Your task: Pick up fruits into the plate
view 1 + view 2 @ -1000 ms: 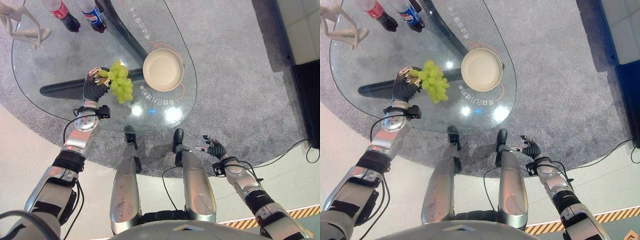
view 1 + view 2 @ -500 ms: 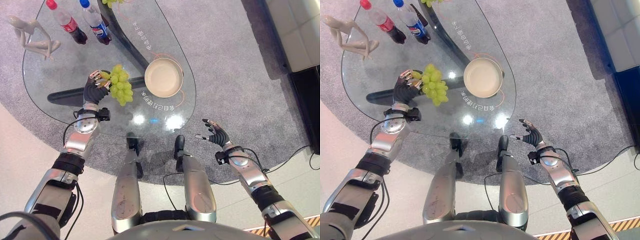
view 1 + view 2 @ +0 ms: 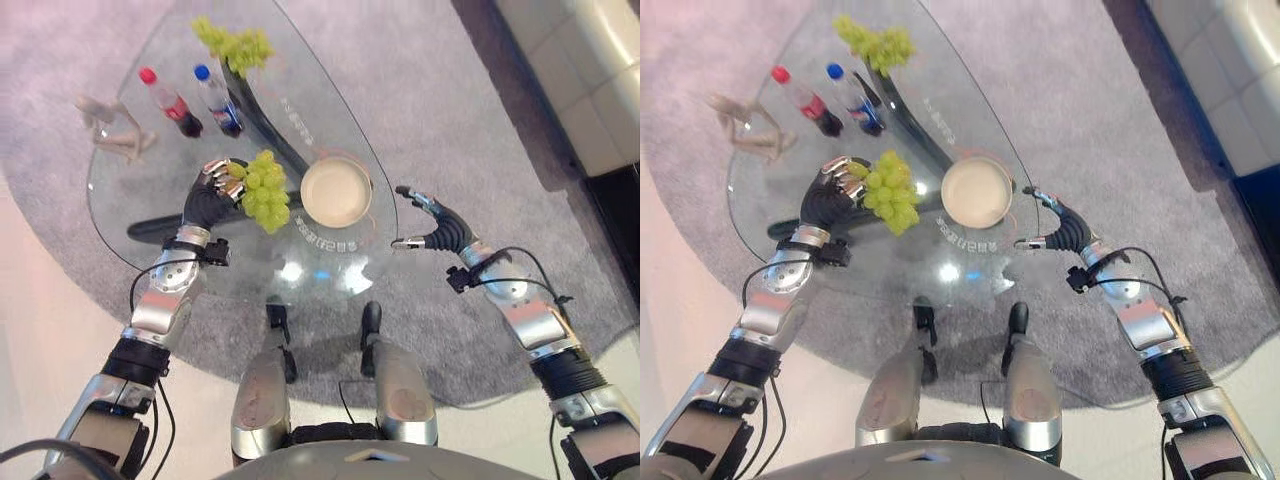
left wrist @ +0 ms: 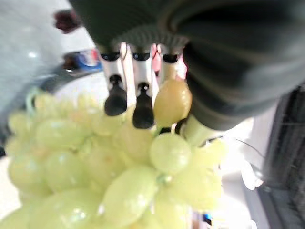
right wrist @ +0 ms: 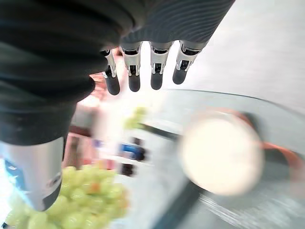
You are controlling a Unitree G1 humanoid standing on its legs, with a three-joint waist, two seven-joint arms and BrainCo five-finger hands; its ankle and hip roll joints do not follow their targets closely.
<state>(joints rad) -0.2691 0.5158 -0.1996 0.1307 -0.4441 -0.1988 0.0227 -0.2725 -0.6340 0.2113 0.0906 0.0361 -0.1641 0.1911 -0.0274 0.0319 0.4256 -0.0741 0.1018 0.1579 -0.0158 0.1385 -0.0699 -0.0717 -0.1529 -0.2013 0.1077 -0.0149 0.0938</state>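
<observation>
My left hand [image 3: 208, 203] is shut on a bunch of green grapes [image 3: 266, 190], holding it above the glass table [image 3: 180, 235] just left of the cream plate [image 3: 335, 192]. In the left wrist view my dark-tipped fingers [image 4: 115, 99] curl into the grapes [image 4: 124, 186]. A second grape bunch [image 3: 236, 43] lies at the table's far end. My right hand [image 3: 442, 228] hangs open off the table's right edge, beside the plate [image 5: 221, 155], holding nothing.
Two drink bottles, one red-capped [image 3: 170, 103] and one blue-capped [image 3: 218, 100], stand at the table's far left. A pale figurine [image 3: 112, 128] stands beside them. A dark table leg [image 3: 262, 125] runs under the glass. Grey carpet [image 3: 420, 90] surrounds the table, with a pale sofa [image 3: 585, 70] at right.
The camera has shifted, bringing the table's far end and the second bunch into view. My right hand has risen up beside the plate. My left hand keeps the grapes.
</observation>
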